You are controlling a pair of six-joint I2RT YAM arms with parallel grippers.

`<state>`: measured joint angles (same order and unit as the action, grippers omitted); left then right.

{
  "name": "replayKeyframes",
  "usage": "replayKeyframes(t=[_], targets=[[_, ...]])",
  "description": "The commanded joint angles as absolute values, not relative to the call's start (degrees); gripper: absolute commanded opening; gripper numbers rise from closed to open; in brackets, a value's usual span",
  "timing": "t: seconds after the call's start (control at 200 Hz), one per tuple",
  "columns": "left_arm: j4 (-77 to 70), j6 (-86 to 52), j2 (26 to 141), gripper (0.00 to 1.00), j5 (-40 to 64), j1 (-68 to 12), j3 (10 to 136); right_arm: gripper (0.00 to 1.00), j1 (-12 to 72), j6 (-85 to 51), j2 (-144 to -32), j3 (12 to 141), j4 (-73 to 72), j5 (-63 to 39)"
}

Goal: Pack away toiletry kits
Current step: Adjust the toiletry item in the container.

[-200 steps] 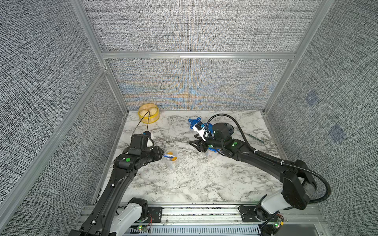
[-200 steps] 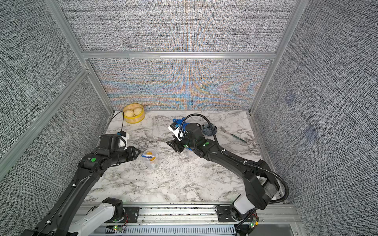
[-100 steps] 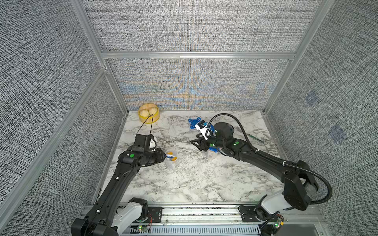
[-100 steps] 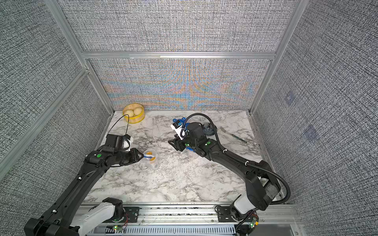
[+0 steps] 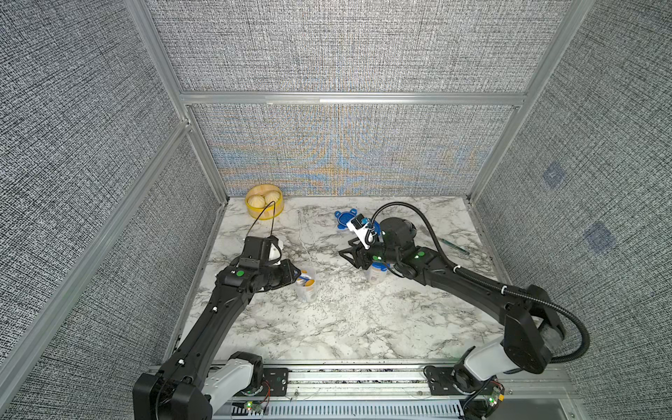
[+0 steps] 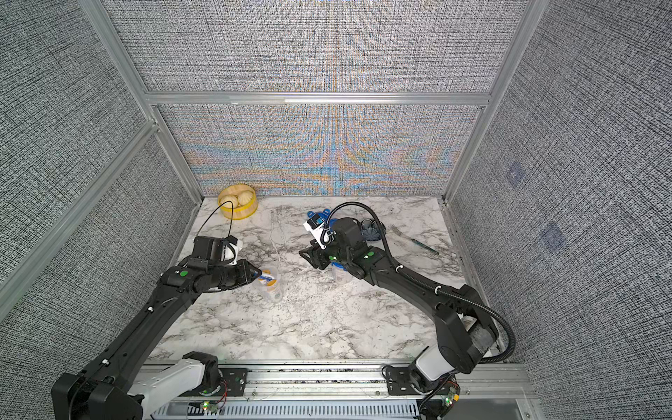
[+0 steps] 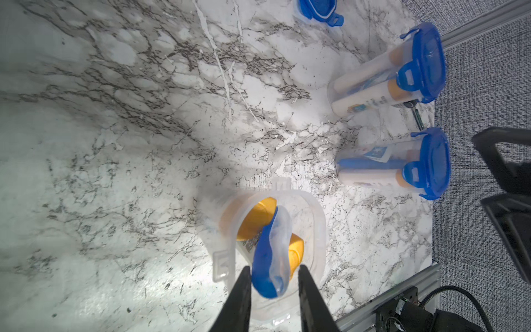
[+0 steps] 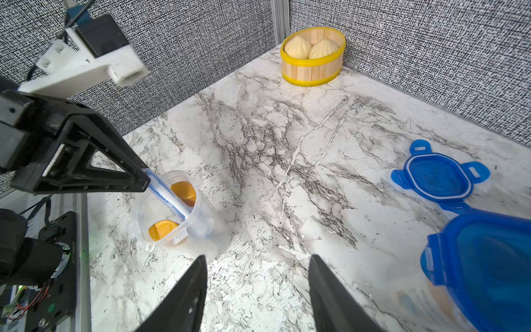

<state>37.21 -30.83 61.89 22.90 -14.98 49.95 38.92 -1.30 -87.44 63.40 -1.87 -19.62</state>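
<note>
Left wrist view: anything between the tips of the left gripper (image 7: pixel 273 268)?

Upper end of a blue toothbrush (image 7: pixel 270 250), leaning slantwise in the open cup (image 5: pixel 307 292), alongside two orange-capped bottles (image 8: pixel 184 191).

Pinched, or only flanked?

Cannot tell. One finger (image 7: pixel 244 290) against the blue edge, a thin gap beside the other.

And the cup, where?

Upright and lidless on the marble table (image 5: pixel 327 327), left of middle in both top views, right at the left gripper's tip.

Right gripper (image 8: pixel 257 257)?

Spread wide, nothing between the jaws, hovering over bare marble near the middle of the table, well apart from the open cup.

Rest of the kits?

Two lidded cups (image 7: pixel 382 169), blue lids clipped on, standing side by side with toothbrush and bottles inside; in both top views both partly hidden by the right arm. Loose blue lid (image 8: pixel 436 175) flat on the table, farther back toward the rear wall.

Anything else?

Yellow steamer basket (image 5: pixel 264 203) with two buns in the back left corner. Fork (image 6: pixel 414 240) near the right edge.
</note>
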Motion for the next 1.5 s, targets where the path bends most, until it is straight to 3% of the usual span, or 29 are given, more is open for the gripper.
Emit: replayKeyframes(t=[0.0,0.34,0.671,0.706,0.846,1.011,1.146,1.341,1.496], targets=[[34.88,-31.22,62.66,0.27,24.98,-15.59,49.75,0.58,38.68,-1.14,-87.95,64.11,-1.05,-20.43],[34.60,-30.79,63.83,0.16,24.56,-16.40,49.09,0.57,38.49,-1.32,-88.89,64.78,-0.70,-21.36],[34.91,-28.70,64.97,0.13,23.77,-17.70,50.07,0.56,38.44,-1.66,-90.58,66.03,0.63,-24.32],[35.25,-28.49,64.62,0.16,23.24,-17.67,50.41,0.56,38.56,-2.03,-90.91,66.49,1.18,-24.83],[36.89,-27.99,60.96,0.45,18.47,-17.67,52.06,0.56,38.63,-2.91,-91.27,66.80,1.53,-25.14],[40.45,-27.68,58.45,0.52,11.42,-17.67,53.28,0.55,38.69,-4.16,-91.89,67.21,1.64,-25.77],[37.07,-27.95,60.89,0.45,14.26,-17.67,52.30,0.48,39.51,-5.40,-93.53,68.30,2.01,-27.69],[33.45,-27.28,63.22,0.29,15.76,-17.69,51.33,0.48,40.60,-5.36,-93.96,68.60,3.16,-27.60],[33.48,-26.66,64.65,0.27,16.91,-17.67,51.78,0.47,40.54,-5.10,-93.86,68.56,3.87,-26.84]])
